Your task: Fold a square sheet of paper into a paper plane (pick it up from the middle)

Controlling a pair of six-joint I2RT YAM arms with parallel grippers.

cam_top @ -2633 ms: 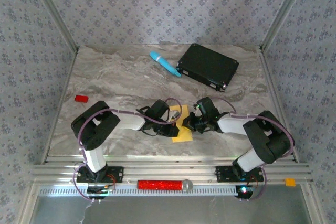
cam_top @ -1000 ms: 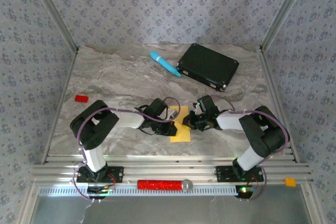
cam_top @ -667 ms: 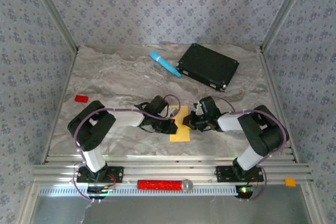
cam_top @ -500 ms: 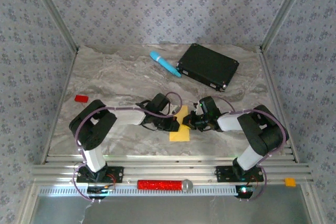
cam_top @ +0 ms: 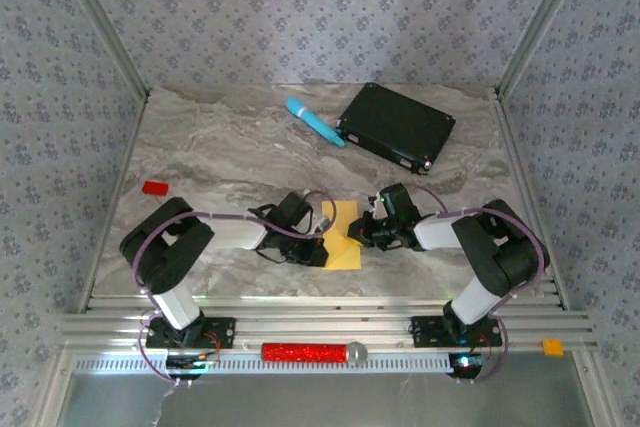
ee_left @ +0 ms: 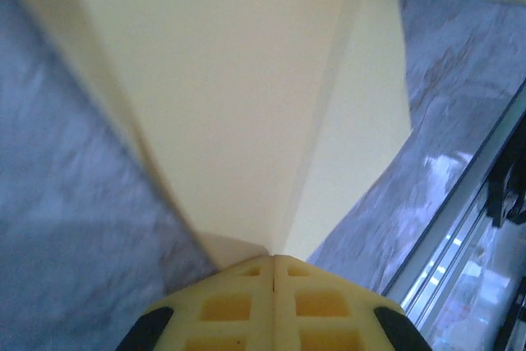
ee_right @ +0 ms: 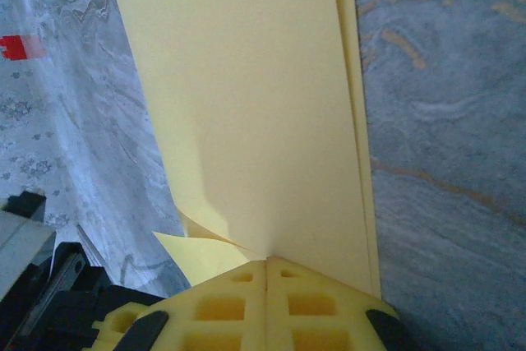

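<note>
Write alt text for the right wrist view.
The shut right gripper pinches the near edge of a folded yellow-orange sheet of paper, which stretches away across the grey marbled tabletop. A small red block lies at the upper left edge.

One square sheet of paper (cam_top: 343,237), yellow and folded, is counted near the middle of the worktop (cam_top: 220,157). Two grippers are counted beside it: the left gripper (cam_top: 322,245) and the right gripper (cam_top: 358,234). One black flat box (cam_top: 397,126) is counted at 1 o'clock, one light-blue cylinder (cam_top: 315,122) at 12 o'clock, and one small red block (cam_top: 154,187) at 9 o'clock.
</note>
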